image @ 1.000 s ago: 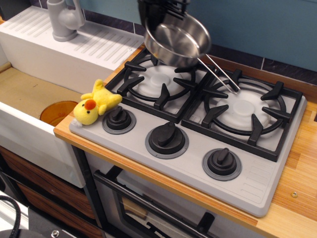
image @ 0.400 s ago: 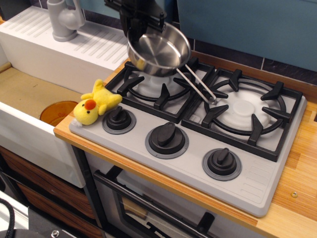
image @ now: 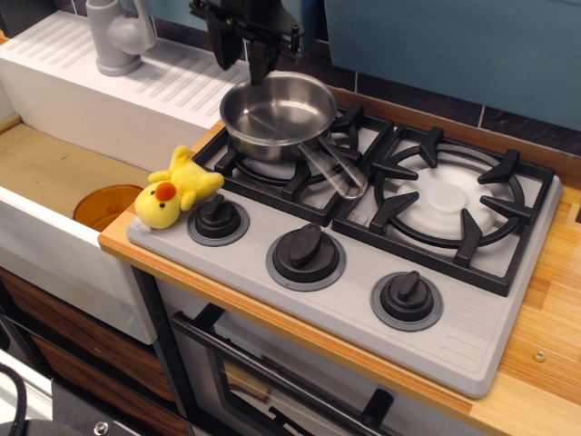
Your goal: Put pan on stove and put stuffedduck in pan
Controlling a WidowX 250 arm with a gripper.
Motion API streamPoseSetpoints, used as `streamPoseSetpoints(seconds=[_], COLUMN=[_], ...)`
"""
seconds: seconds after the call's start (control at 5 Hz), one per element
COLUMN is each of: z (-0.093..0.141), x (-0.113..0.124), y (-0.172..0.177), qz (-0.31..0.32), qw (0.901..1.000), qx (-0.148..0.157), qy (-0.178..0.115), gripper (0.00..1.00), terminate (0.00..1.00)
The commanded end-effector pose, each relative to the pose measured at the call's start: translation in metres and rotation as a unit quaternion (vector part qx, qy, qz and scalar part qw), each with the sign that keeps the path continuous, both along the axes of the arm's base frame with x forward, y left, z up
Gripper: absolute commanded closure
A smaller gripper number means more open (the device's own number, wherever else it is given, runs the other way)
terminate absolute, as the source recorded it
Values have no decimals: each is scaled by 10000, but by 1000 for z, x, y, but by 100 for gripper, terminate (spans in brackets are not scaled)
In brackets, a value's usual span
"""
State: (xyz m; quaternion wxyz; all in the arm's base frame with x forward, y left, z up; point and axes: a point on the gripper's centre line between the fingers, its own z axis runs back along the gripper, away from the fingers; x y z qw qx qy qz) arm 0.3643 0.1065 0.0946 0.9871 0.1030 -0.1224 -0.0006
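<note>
The shiny steel pan sits level on the left burner grate of the grey stove. Its wire handle points toward the front right and looks blurred. My black gripper reaches down from above onto the pan's far rim and is opening. The yellow stuffedduck with an orange beak lies on the stove's front left corner, beside the left knob, apart from the pan.
The right burner grate holds nothing. Two more knobs line the stove front. A white sink with an orange disc lies to the left, with a grey faucet behind. A wooden counter borders the stove.
The gripper carried the pan left and down from above the burners' far side. The pan went from tilted in the air to level on the left grate. The duck has not moved.
</note>
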Motion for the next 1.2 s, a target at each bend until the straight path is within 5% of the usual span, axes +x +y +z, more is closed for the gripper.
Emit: streamPoseSetpoints(seconds=[0.0, 0.6, 0.8, 1.0], z=[35, 35, 47, 49], x=[10, 23, 12, -13], y=[5, -13, 1, 8], qz=[-176, -649, -686, -413], qw=[9997, 9976, 9969, 9976], qx=[118, 245, -290, -327], qy=[-73, -23, -243, -458], gripper=[0, 0, 0, 0], terminate=[0, 0, 0, 0])
